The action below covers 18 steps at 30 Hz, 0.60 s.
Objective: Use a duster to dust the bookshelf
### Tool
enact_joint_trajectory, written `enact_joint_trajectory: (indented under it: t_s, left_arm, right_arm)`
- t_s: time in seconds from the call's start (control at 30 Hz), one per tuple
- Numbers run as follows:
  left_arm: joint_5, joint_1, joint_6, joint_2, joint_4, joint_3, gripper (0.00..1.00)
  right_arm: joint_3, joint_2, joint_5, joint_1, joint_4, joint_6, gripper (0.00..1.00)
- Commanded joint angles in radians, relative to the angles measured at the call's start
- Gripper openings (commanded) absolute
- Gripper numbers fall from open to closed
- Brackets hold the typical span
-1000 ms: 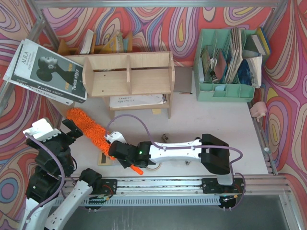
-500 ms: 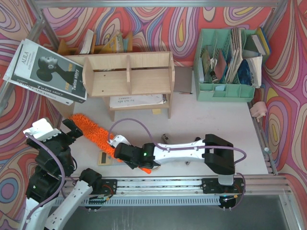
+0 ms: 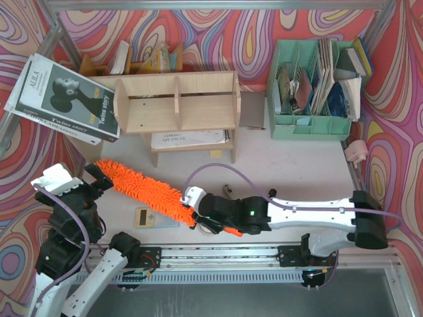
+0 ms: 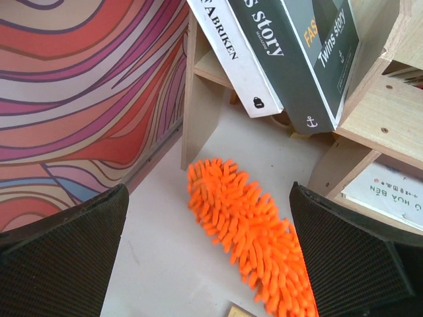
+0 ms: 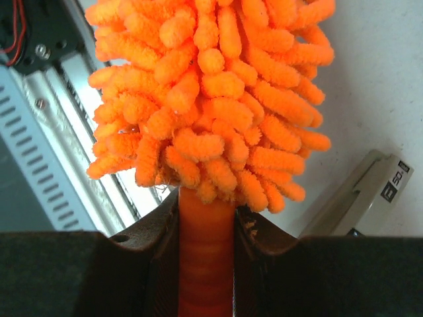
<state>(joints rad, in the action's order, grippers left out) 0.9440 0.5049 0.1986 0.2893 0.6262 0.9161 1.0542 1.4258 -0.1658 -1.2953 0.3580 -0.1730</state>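
Right claw (image 5: 205, 228) is clamped on the smooth orange handle (image 5: 205, 214) of the duster (image 3: 142, 188), which is held slantwise above the tabletop (image 3: 291, 165) in front of the bookshelf (image 3: 177, 99), apart from it. Left claw (image 4: 208, 198) has its fingers wide apart, poised over the fluffy tip.

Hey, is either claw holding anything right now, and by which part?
The right claw grips the duster by its smooth orange handle; the left claw holds nothing.

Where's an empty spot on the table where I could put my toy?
The biggest bare patch lies between the bookshelf, the green organizer and the right arm. The front left is crowded: the duster, held by the right gripper, is above it beside the left gripper.
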Motion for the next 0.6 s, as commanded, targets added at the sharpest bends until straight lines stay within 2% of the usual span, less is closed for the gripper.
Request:
enact_joint_trajectory:
  t_s: [0.0,0.2,0.37,0.57]
  left_arm:
    - [0.036,-0.004,0.000,-0.018,-0.012,-0.013,0.99]
    - [0.050,-0.004,0.001,-0.032,-0.014,-0.014,0.98]
    - [0.054,-0.004,0.002,-0.050,-0.016,-0.016,0.99]
    - [0.058,-0.004,-0.003,-0.088,-0.031,-0.026,0.99]
  right_arm:
    - [-0.057,-0.110,0.097,0.002,0.008,0.071,0.00]
    - [-0.112,-0.258,0.169,0.002,0.042,0.117,0.00]
    - [-0.121,-0.357,0.111,0.002,0.025,0.138,0.00]
    - [-0.099,-0.404,0.024,0.003,0.049,0.154,0.00]
